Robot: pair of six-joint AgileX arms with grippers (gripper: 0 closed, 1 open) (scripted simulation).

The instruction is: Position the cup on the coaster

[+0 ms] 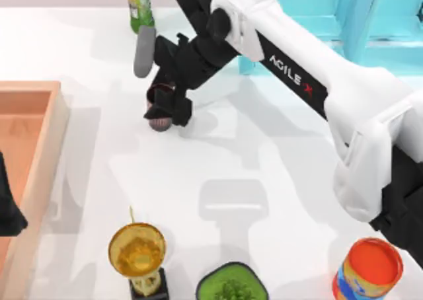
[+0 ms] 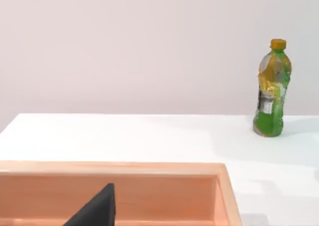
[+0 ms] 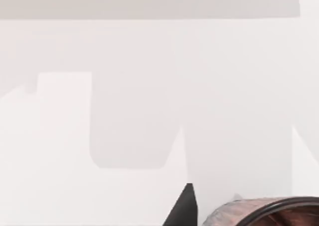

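Note:
The cup (image 1: 158,123), pinkish-brown with a dark maroon inside, is in the back left part of the table, under my right gripper (image 1: 166,113). The gripper comes down from above and is shut on it. In the right wrist view the cup's ribbed rim (image 3: 264,213) shows beside one dark fingertip (image 3: 184,208). The coaster (image 1: 144,51) is not in view. My left arm (image 1: 8,211) is parked at the left edge over a wooden tray.
A green bottle (image 1: 137,6) stands at the back. A wooden tray (image 1: 46,148) takes up the left side. Along the front edge are a golden trophy (image 1: 137,250), a green-filled bowl (image 1: 231,288) and an orange can (image 1: 367,270). A teal frame (image 1: 330,16) stands at the back right.

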